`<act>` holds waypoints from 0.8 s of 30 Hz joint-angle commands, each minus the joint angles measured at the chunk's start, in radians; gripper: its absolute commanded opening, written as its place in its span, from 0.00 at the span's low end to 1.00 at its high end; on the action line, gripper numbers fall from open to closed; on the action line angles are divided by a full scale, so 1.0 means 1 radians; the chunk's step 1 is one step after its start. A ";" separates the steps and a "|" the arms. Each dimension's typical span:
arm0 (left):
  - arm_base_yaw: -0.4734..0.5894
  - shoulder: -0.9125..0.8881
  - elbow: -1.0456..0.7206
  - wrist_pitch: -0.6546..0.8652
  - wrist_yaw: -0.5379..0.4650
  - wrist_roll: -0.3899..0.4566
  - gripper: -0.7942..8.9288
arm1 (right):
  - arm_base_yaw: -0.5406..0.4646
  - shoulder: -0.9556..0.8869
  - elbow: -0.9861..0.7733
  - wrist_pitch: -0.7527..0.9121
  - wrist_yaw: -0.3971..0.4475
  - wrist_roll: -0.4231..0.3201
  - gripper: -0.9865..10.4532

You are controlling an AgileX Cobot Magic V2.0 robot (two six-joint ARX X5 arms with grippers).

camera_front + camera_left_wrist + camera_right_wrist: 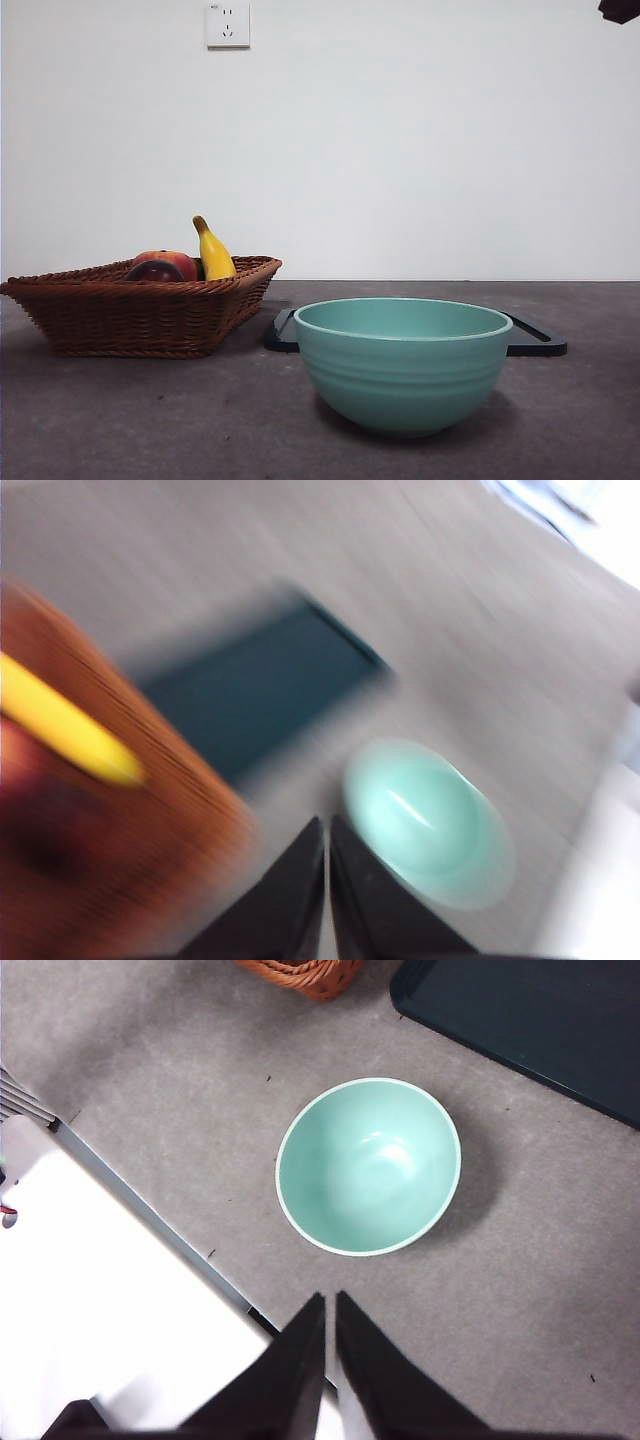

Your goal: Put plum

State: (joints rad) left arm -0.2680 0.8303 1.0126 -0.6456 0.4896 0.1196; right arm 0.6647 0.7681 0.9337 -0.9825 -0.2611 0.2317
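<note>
- Front view: wicker basket [140, 315] sits on the desk [150, 420], holding the plum [154, 271], a red-orange fruit [172, 260] just behind it and a banana [212, 252] leaning up on the rim. Teal bowl [402, 362] stands apart from the basket, empty as far as the rim shows, so likely the drop spot. Dark tray [536, 345] lies flat behind the bowl. Only a black arm tip [620, 9] shows at a top corner; neither end effector is down near the fruit.
- Left wrist view: heavily motion-blurred. Left end effector [327, 830] has jaws pressed together, gripping nothing. Basket is close beside it on one side, with the banana and a dark reddish smear that is probably the plum; bowl is close on the other side, tray further ahead. Looks like the arm positioned for the pick, since it is nearest the basket.
- Right wrist view: right end effector [329, 1305] jaws pressed together, empty, hanging high above the desk. Bowl lies just ahead of it, basket corner and tray further out. Plum not visible here. Judged to be waiting.
</note>
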 commanded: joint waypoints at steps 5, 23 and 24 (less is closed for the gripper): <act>0.129 -0.163 -0.087 0.329 -0.282 -0.008 0.09 | 0.007 0.007 0.016 0.011 0.000 -0.009 0.09; 0.326 -0.662 -0.787 0.639 -0.394 0.025 0.09 | 0.007 0.006 0.016 0.011 0.000 -0.008 0.09; 0.328 -0.679 -0.810 0.639 -0.393 0.025 0.09 | 0.007 0.006 0.016 0.011 0.000 -0.008 0.09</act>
State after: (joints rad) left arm 0.0570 0.1577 0.2119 -0.0204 0.1009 0.1444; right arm 0.6651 0.7681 0.9337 -0.9825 -0.2615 0.2317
